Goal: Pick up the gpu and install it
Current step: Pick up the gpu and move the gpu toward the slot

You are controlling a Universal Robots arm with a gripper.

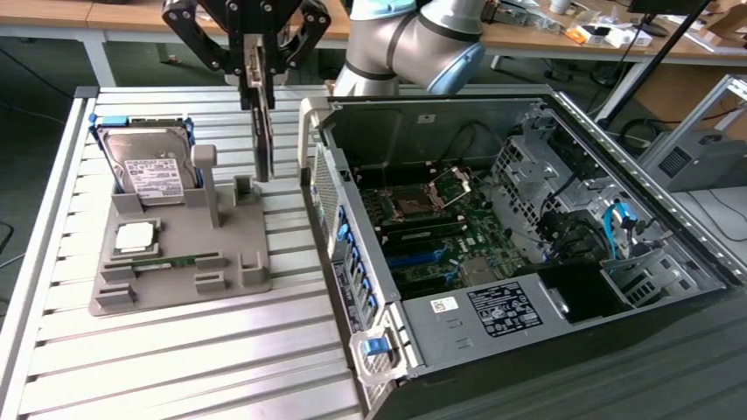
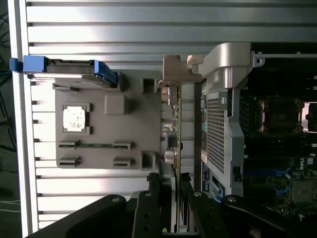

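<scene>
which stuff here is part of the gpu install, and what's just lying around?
In the job:
- gpu, clamped in the gripper
- open computer case with its motherboard

Lying about:
- hard drive, CPU chip and memory stick, all on the gray holder

Bright, even light reaches my feed from overhead. The slatted surface [image 2: 99, 29] glares white on several slats, while the computer case [image 1: 526, 219] interior stays dim. The claw [image 2: 171, 181] reads near-black, and the gpu [image 2: 174, 119] edge stays sharp.
</scene>
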